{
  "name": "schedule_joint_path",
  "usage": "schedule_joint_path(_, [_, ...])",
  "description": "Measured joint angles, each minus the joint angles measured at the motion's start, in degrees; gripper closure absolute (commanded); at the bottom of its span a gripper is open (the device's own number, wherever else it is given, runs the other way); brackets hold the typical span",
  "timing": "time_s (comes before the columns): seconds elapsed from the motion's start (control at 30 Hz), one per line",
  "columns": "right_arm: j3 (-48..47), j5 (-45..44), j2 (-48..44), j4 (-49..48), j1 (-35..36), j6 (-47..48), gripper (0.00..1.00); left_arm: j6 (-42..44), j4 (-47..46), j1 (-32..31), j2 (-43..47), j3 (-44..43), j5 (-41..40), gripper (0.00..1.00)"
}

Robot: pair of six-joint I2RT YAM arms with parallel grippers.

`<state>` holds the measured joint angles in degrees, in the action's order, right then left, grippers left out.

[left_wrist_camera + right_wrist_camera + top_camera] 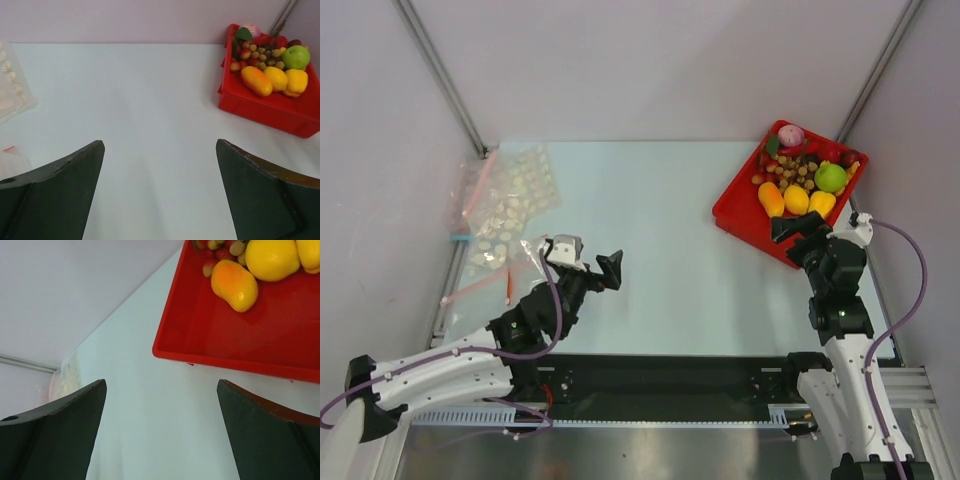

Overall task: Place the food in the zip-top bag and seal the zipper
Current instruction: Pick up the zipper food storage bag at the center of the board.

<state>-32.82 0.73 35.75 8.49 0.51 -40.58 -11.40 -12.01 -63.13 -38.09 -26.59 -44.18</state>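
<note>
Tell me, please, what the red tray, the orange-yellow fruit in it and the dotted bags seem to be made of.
The red tray looks like moulded hard plastic: smooth, uniform colour, faint sheen. The orange-yellow fruit is probably a plastic or foam toy, satin, with painted-looking colour fade; which one is unclear. The dotted bags appear to be thin clear plastic film, see-through and crinkled.

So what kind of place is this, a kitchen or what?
Probably a robot lab test cell, not a kitchen: plain walls framed by metal rails, a left arm and right arm bolted at the near edge of the white table, and toy food in a red tray.
</note>
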Motion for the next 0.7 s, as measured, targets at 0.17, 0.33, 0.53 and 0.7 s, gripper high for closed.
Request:
schedule_joint_path(0.17, [1.4,-2.0,-1.5,-0.2,0.0,-0.3,0.0,-2.8,7.2,1.5,-4.4,-7.0,-6.3,0.0])
schedule_joint_path(0.33, [1.4,1.1,1.7,-2.4,0.0,0.4,0.0,-10.2,18.4,7.6,-12.3,-17.9,-8.3,0.0])
schedule_joint_path(0.53, [2.3,4.0,5.8,-3.3,0.0,1.5,0.0,-18.8,31.9,22.3,-19.1,-26.3,-4.1,0.0])
schedule_joint_path(0.7, [2.3,5.6,6.1,-4.5,0.0,1.9,0.0,-23.8,40.2,34.8,-23.7,-26.6,1.0,0.0])
